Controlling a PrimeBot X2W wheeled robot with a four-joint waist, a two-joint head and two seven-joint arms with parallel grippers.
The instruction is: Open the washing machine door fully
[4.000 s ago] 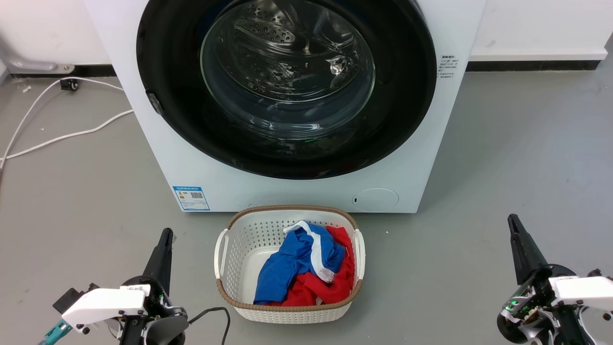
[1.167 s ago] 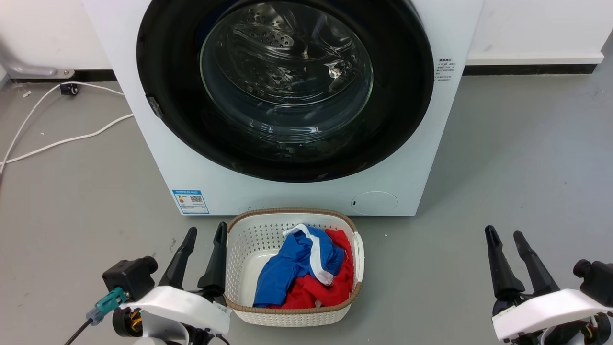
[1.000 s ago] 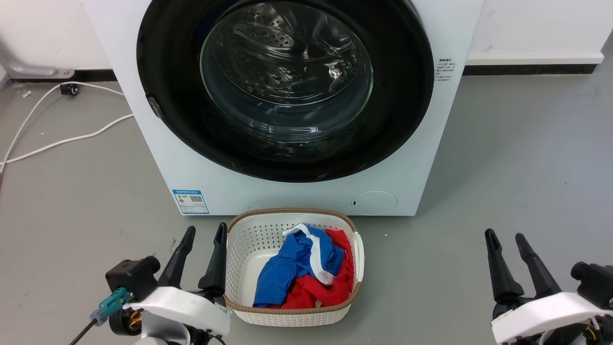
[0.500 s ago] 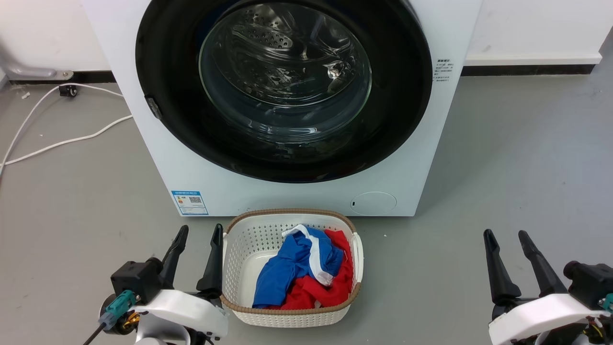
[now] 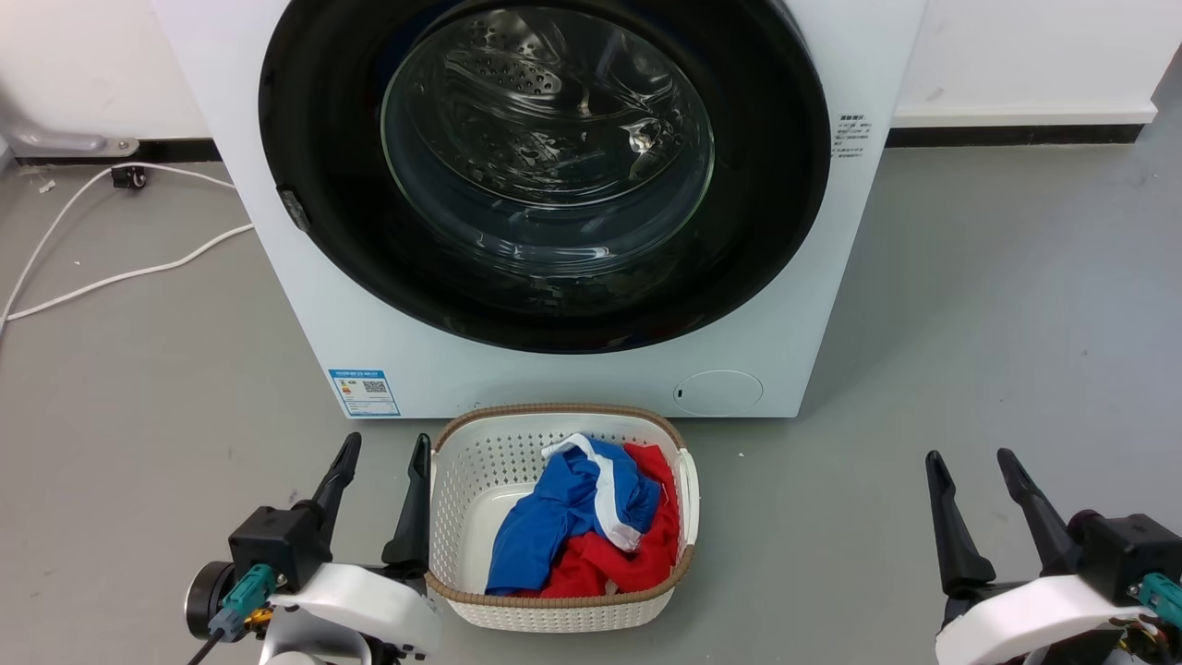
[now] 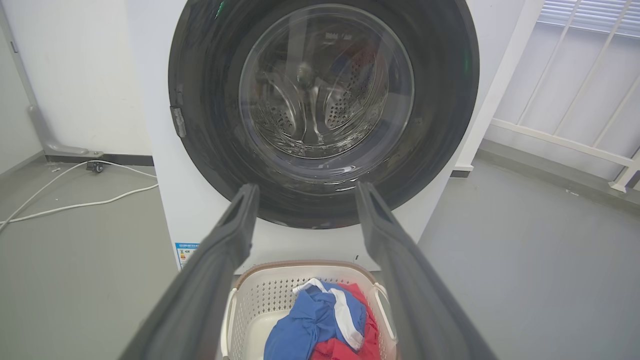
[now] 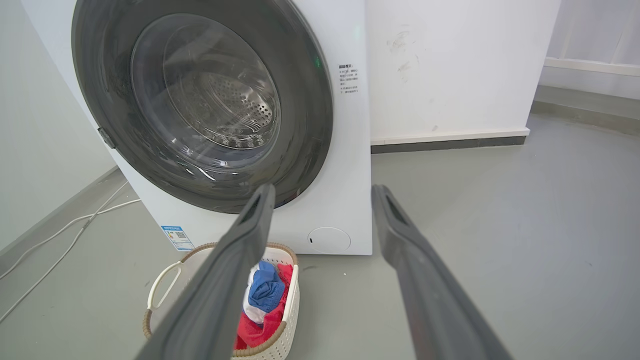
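The washing machine door (image 5: 748, 222) is a glossy black ring around a bulging clear glass window, lying flat against the white machine front, with a small latch tab at its left edge. It fills the upper part of the left wrist view (image 6: 440, 100) and stands at the upper left of the right wrist view (image 7: 305, 125). My left gripper (image 5: 386, 445) is open at the lower left, just left of the basket, well short of the door. My right gripper (image 5: 968, 456) is open at the lower right over bare floor. In each wrist view the two fingers stand apart with nothing between them.
A white laundry basket (image 5: 462, 471) with blue and red clothes sits on the floor right in front of the machine. White cables (image 5: 120, 273) trail over the grey floor at the left. A white wall with a dark skirting runs behind.
Both grippers turned from side-on to showing two spread fingers, and have drifted slightly. The head camera shifted a little. The door has not moved.
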